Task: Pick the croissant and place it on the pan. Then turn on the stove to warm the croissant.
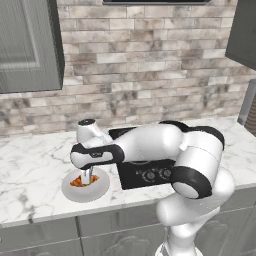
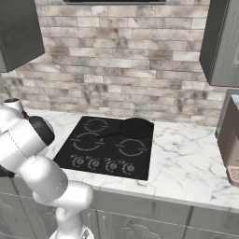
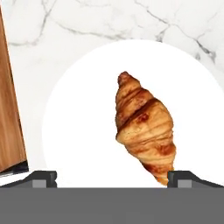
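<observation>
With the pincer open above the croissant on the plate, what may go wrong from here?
1. The croissant lies off-centre between the open pincer, close to the right fingertip; closing may push it aside.
2. The pan sits at the stove's far side, so the carry is long and the croissant may drop.

A glossy white arm of rounded segments, black bands at its joints, dark fingers.

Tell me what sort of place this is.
A rendered home kitchen, by the look of it: a black glass stove with knobs is set into a marble counter, a brick backsplash runs behind it, and a croissant lies on a plate.
</observation>
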